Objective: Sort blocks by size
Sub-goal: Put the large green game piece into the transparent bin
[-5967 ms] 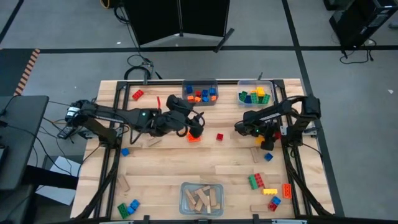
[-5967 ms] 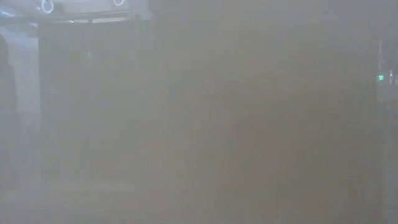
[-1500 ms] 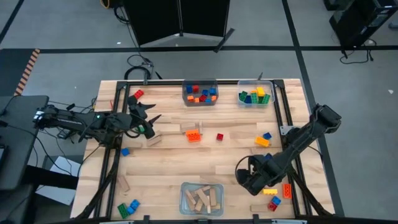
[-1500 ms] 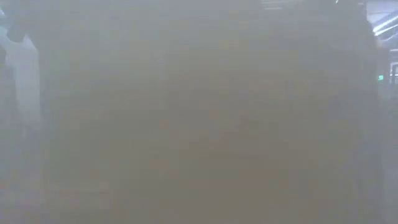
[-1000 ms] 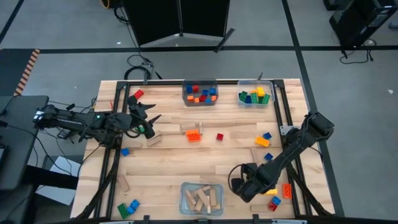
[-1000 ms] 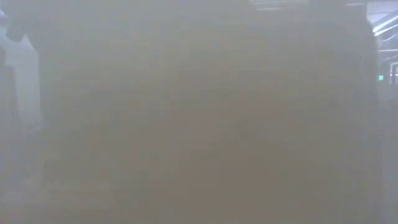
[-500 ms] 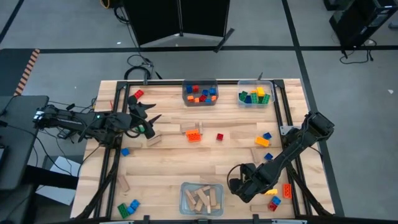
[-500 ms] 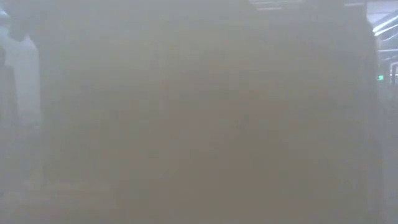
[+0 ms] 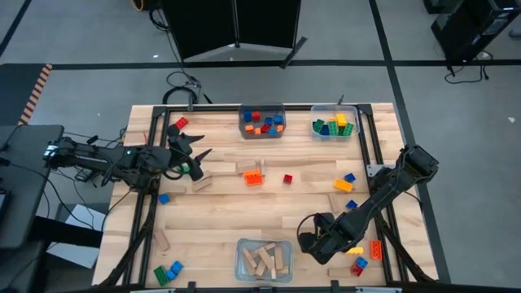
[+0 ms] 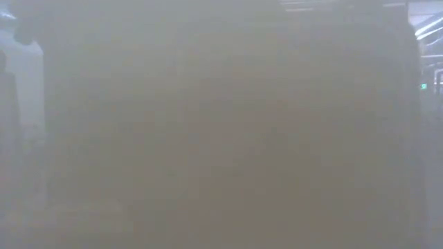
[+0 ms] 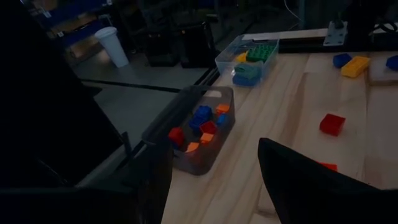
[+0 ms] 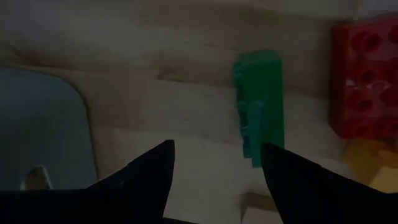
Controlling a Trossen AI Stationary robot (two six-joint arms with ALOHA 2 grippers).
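My right gripper (image 9: pixel 313 242) (image 12: pixel 217 171) points down over the near right part of the table, open, touching nothing. A green brick (image 12: pixel 258 106) lies on the wood just past its fingertips, with a red brick (image 12: pixel 364 81) and a yellow one (image 12: pixel 367 163) beside it. My left gripper (image 9: pixel 199 163) (image 11: pixel 214 186) stands open at the far left, nothing between its fingers. Loose blocks lie about: an orange brick (image 9: pixel 254 177), a small red one (image 9: pixel 287 179), a tan wooden block (image 9: pixel 247 167), a blue-and-yellow pair (image 9: pixel 346 181). The low view shows only haze.
Two clear bins stand at the far edge, one with red, blue and orange bricks (image 9: pixel 261 121) (image 11: pixel 199 130), one with green, yellow and blue bricks (image 9: pixel 334 124) (image 11: pixel 249 59). A bin of wooden blocks (image 9: pixel 264 259) stands at the near edge, its corner (image 12: pixel 37 124) beside my right gripper.
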